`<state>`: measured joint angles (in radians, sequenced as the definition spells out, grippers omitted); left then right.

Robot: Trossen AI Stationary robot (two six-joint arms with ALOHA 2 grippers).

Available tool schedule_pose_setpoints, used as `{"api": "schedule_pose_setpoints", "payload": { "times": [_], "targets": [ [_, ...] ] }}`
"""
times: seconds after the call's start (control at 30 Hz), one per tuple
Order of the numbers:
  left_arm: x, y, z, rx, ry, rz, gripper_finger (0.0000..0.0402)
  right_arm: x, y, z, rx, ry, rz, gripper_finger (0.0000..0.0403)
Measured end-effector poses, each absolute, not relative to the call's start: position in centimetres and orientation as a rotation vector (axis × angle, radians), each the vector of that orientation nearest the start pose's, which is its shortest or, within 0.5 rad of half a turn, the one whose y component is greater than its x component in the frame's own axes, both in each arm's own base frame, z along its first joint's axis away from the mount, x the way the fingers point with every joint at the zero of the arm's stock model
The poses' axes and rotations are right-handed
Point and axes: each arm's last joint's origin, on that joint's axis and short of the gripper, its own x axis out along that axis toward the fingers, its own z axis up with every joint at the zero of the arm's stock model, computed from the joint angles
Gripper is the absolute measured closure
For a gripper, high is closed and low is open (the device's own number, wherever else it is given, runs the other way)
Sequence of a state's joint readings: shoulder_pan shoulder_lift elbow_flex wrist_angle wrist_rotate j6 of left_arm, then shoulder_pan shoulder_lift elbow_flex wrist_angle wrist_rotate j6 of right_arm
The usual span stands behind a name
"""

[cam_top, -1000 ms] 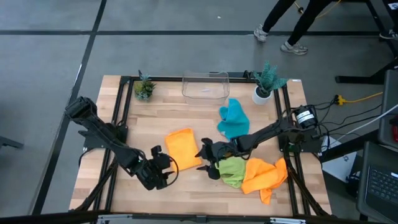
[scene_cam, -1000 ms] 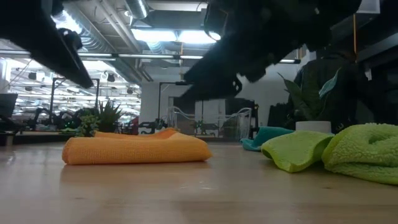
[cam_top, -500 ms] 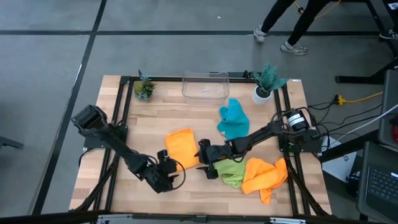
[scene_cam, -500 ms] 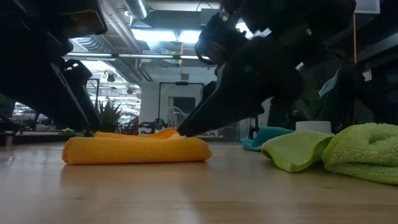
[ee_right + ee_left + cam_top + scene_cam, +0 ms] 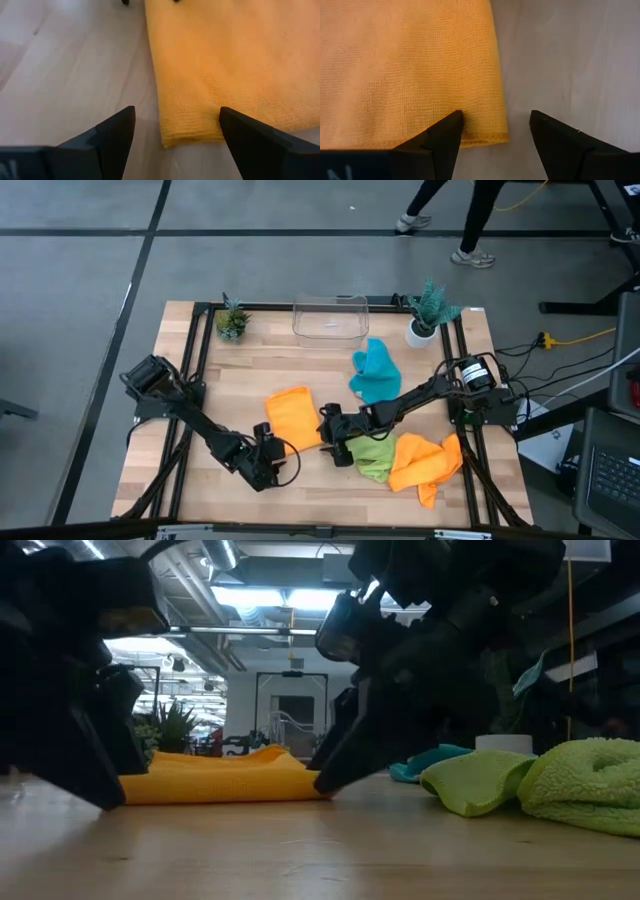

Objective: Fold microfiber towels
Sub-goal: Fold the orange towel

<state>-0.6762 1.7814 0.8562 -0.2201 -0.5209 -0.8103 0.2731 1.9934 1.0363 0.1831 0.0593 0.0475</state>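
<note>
A folded orange towel [image 5: 293, 418] lies flat on the table's middle. My left gripper [image 5: 495, 120] stands open, low at the towel's near left corner [image 5: 500, 136], which lies between its fingers. My right gripper [image 5: 177, 122] stands open, low at the near right corner [image 5: 167, 141], likewise between its fingers. In the low view both grippers reach down to the table at the towel's two ends [image 5: 215, 785]. A lime green towel [image 5: 372, 456], a crumpled second orange towel [image 5: 425, 463] and a teal towel [image 5: 375, 370] lie to the right. My left gripper has one finger [image 5: 451, 125] over the orange towel's near edge and the other over bare table; I cannot tell whether it touches the cloth. My right gripper has one finger [image 5: 235, 125] over the towel's near edge and the other over bare wood; whether it touches, I cannot tell.
A clear plastic bin [image 5: 330, 318] stands at the far edge between two small potted plants [image 5: 232, 323] [image 5: 428, 310]. Bare wood [image 5: 300, 490] lies along the near edge. A person's legs [image 5: 470, 220] pass on the floor beyond the table.
Both grippers have come down to the table at the folded orange towel's near corners, staying open. My left gripper has also slid toward the towel, and my right gripper has rolled a little. The towel has stayed in place.
</note>
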Motion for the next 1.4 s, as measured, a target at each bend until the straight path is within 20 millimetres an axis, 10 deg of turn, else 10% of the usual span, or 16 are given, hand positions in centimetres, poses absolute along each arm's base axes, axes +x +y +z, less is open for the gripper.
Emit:
{"api": "schedule_pose_setpoints", "payload": {
  "times": [0.7,1.4],
  "targets": [
    [25.0,-18.3,11.5,-0.123,0.919,0.251,0.0206,37.5,10.4,9.7,-0.083,0.8,0.135,0.0127],
    [24.6,-18.3,11.4,-0.179,0.916,0.3,0.0395,37.3,10.5,9.4,0.171,0.844,0.071,0.039]
  ]
}}
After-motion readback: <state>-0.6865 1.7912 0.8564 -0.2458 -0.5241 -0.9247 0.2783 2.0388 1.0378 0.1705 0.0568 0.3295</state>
